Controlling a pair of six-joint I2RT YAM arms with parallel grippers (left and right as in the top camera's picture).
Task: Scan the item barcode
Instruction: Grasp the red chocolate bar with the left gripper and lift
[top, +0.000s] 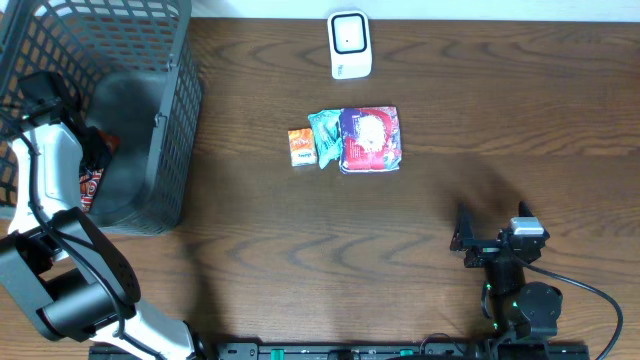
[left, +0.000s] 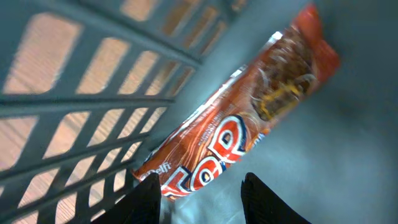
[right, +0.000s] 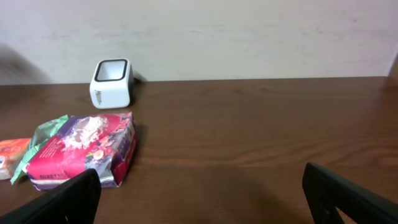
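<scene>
While left jaws hang over red packet (left: 249, 118) in basket (left: 81, 106), grip unclear, right jaws wide, scanner (top: 350, 45) behind pouches (top: 370, 140).

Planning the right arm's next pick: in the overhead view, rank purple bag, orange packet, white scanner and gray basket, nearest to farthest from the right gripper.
From the right gripper:
1. purple bag, mid-table
2. orange packet, left of the bag
3. white scanner, far edge
4. gray basket, far left
</scene>
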